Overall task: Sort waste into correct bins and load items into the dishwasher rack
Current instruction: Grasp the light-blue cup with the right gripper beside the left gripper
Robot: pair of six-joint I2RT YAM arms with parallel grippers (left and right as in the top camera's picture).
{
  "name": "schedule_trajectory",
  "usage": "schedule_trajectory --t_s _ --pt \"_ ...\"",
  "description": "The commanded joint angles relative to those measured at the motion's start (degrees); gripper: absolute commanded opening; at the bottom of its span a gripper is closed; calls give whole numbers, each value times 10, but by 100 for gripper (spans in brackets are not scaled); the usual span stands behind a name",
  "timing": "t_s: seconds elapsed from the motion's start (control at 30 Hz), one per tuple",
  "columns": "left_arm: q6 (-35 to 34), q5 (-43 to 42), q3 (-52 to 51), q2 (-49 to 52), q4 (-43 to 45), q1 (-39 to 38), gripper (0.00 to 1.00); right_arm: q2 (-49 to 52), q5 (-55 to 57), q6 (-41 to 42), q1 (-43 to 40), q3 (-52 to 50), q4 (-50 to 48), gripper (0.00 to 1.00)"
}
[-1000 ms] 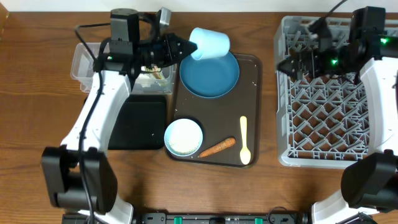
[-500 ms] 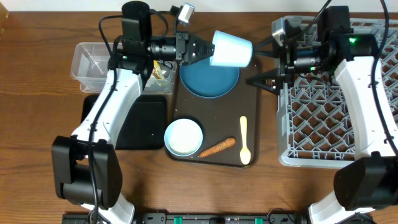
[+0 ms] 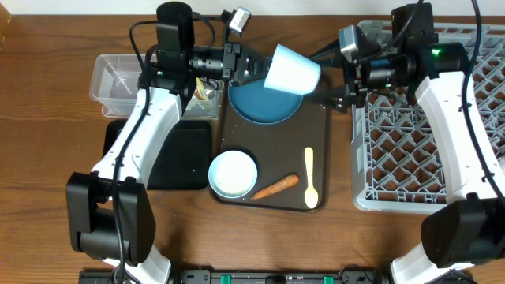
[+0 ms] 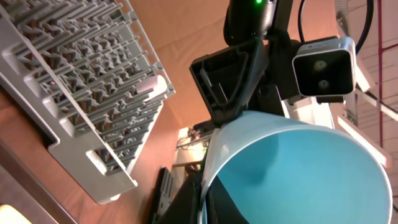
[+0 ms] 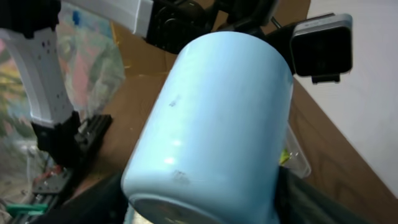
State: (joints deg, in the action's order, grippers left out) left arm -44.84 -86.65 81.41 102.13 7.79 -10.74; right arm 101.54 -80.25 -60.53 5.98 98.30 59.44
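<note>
Cup (image 3: 290,69) pinched by left gripper (image 3: 264,67); right gripper (image 3: 323,77) straddling base

place: robot test lab | cue: wooden table (image 3: 47,197), two white arms (image 3: 130,150) (wrist cameras (image 4: 320,65) fitted)

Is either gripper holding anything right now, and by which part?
The left gripper pinches the light blue plastic cup by its rim. The right gripper flanks the cup's closed base; whether it grips cannot be told.
</note>
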Motion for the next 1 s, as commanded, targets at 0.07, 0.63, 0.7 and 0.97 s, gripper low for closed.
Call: schedule_trajectory --t_s 0.07,0.63,0.7,0.97 --pt "-18 2 5 1 3 -10 6 5 -31 -8 12 -2 -18 62" --pt "-35 37 5 1 3 -16 6 5 -27 -2 22 -2 -25 71" --pt "-35 39 5 1 3 -16 6 5 -27 -1 28 -2 -29 71" --pt "-66 68 5 1 5 -24 6 5 -26 32 31 -2 -66 72"
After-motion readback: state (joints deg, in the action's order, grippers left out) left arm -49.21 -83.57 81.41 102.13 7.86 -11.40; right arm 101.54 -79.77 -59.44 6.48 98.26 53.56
